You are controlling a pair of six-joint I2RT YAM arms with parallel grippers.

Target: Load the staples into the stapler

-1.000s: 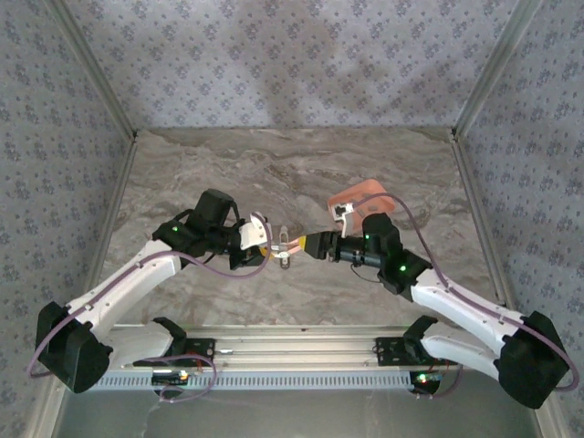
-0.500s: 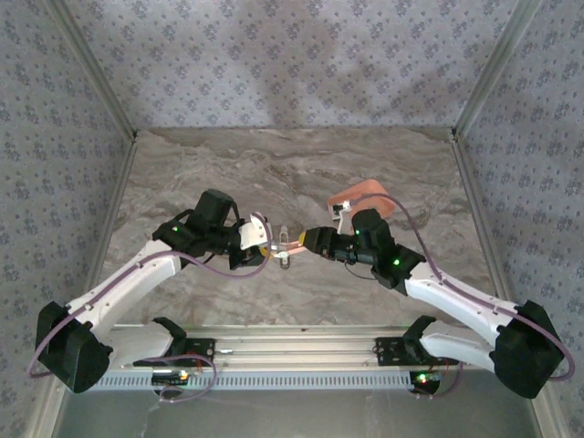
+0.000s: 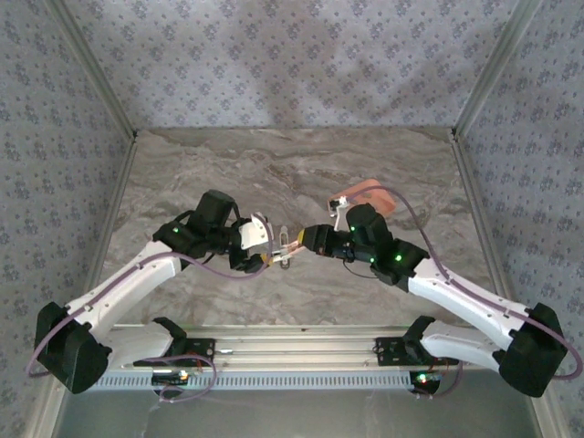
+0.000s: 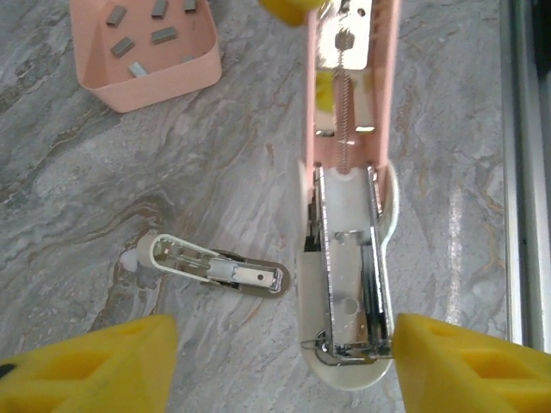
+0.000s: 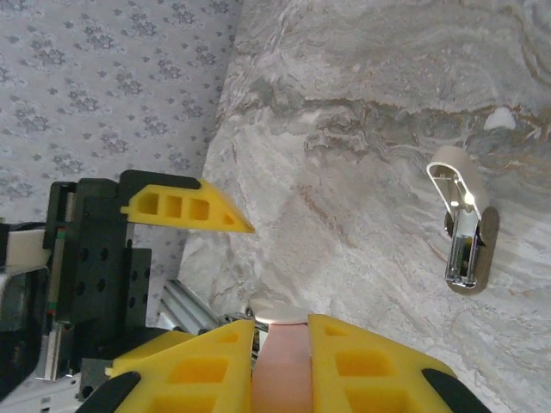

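Stapler (image 4: 349,284) is held opened out above the marbled worktop (image 4: 129,189), right of centre in the left wrist view. Its white base and bare metal channel fill the lower half. Its pink top arm (image 4: 387,77), spring exposed, runs up to the top edge.

I read the left end effector (image 4: 286,331) as spread wide. Its yellow fingers (image 4: 95,366) sit in the two lower corners, with the rounded end of the base between them. I cannot tell whether the lower-right finger touches the base.

I read the right end effector (image 5: 281,331) as pinching the pink top arm. At bottom centre of the right wrist view, its two yellow pads flank the pink strip with no gap. From overhead, both end effectors meet at frame centre, with the stapler between them.

The staples (image 4: 123,45) are small grey strips lying loose in the salmon-pink tray (image 4: 155,82), at the upper left of the left wrist view and well apart from the stapler. From overhead, the tray sits right of centre, just beyond the right arm's wrist.

A small white-and-metal piece (image 4: 211,267) lies flat on the worktop left of the base, near it but not touching. In the right wrist view it sits at the right, about mid-height.
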